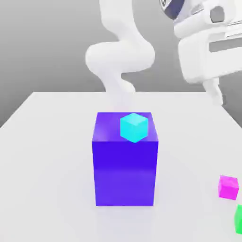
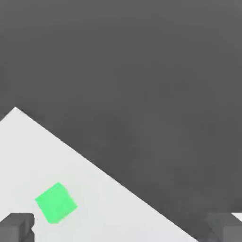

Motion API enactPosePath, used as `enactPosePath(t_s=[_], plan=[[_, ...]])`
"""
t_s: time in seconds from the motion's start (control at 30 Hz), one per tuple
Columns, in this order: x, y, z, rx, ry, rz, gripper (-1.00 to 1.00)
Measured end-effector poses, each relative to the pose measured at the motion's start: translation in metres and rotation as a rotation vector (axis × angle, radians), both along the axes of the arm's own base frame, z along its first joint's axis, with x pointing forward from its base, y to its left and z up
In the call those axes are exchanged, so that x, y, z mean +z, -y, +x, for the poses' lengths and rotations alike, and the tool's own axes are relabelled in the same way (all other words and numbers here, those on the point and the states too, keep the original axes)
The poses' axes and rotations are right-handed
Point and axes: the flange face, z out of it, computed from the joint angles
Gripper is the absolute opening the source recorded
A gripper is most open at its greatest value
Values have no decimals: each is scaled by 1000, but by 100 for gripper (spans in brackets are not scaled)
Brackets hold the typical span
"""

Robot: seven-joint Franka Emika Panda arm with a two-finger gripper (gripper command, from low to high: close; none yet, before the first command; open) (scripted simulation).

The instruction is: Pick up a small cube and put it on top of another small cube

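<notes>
The small cube point(image 1: 229, 186), glossy magenta-pink, rests on the white table point(image 1: 47, 165) at the exterior view's right, near the front. My gripper point(image 1: 216, 93) hangs high above the table's right side, well above that cube. In the hand view my gripper point(image 2: 120, 229) is open, its two dark fingertips point(image 2: 16, 228) far apart with nothing between them. A small green cube point(image 2: 56, 203) lies on the table near one fingertip. In the exterior view the green cube point(image 1: 238, 220) sits just in front of the magenta one, cut by the picture's edge.
A big blue block point(image 1: 125, 165) stands mid-table with a small cyan cube point(image 1: 134, 127) on its top. The white arm point(image 1: 120, 56) rises behind it. In the hand view the table's edge point(image 2: 94, 163) runs diagonally, with dark floor beyond.
</notes>
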Motion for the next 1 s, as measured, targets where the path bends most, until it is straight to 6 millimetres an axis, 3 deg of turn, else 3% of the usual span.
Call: enactPosePath(t_s=[0.1,0.23,0.43,0.57,0.6,0.83,1.0], plan=[[-54,-36,-16,126,-53,-56,0],[-125,-82,-54,313,-113,-143,0],[-221,-105,-104,519,-177,-281,0],[-271,-107,-109,541,-182,-295,0],[-283,-107,-110,541,-183,-295,-100],[-285,-107,-111,542,-183,-296,-100],[-233,-107,-110,544,-183,-297,-100]])
